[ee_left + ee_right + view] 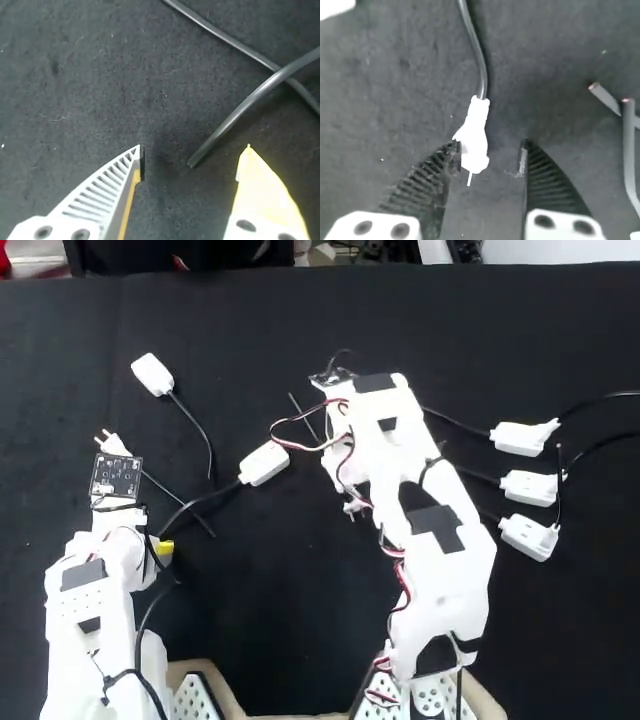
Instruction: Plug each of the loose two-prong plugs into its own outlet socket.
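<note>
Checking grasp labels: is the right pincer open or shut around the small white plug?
Open: the right pincer has its fingers apart, with the white plug lying between them, clear of one finger.

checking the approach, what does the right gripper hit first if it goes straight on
Likely the small white plug, just ahead inside the open right gripper; depth is hard to judge.

black cloth [250, 310] over the table, directly under left gripper [192, 152] and right gripper [489, 146], beige board [180, 668] behind both, white surface [560, 250] far ahead past cloth edge
</note>
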Robot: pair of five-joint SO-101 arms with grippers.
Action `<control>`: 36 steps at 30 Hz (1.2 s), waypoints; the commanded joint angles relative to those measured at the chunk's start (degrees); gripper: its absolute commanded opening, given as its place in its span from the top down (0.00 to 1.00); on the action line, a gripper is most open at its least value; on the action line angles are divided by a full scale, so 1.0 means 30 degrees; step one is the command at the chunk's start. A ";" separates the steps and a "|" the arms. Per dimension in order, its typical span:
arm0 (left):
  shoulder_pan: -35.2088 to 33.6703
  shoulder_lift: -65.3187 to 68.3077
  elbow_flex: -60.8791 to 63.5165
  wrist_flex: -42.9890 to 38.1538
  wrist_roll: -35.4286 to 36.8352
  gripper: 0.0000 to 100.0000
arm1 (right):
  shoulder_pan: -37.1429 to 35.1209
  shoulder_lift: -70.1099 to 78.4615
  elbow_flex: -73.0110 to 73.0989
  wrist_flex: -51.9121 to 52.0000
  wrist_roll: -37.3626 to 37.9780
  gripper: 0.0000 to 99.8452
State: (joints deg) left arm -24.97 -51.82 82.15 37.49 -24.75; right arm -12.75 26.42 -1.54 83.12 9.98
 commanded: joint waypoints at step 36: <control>-0.0220 -0.0322 -0.0513 -0.0029 -0.0088 0.70 | -0.0996 0.0806 -0.5758 0.5158 0.2549 0.99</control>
State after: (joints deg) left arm -24.97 -51.82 82.15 37.49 -24.75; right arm -18.02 32.48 -16.57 97.54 15.60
